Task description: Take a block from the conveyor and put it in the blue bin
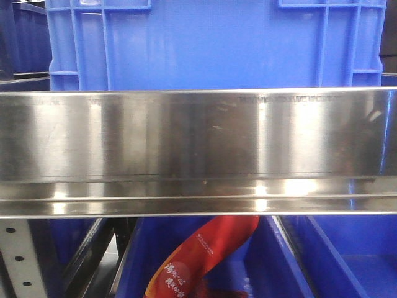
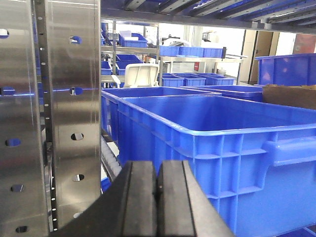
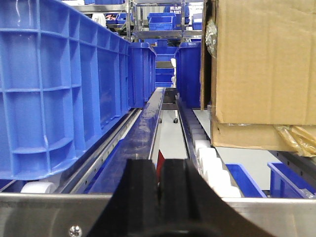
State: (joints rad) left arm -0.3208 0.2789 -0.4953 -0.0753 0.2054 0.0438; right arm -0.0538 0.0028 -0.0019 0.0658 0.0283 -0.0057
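Observation:
The block and the conveyor are out of view in every frame. My left gripper is shut, its black pads pressed together with nothing between them. It sits low in front of a large open blue bin whose inside floor I cannot see. My right gripper is shut too and holds nothing. It points along a shelf lane between another blue bin on the left and a cardboard box on the right. The front view shows neither gripper.
A stainless steel beam crosses the whole front view, with a blue crate above it and a red packet in a crate below. A perforated steel upright stands left of the left gripper. White rollers line the rack lane.

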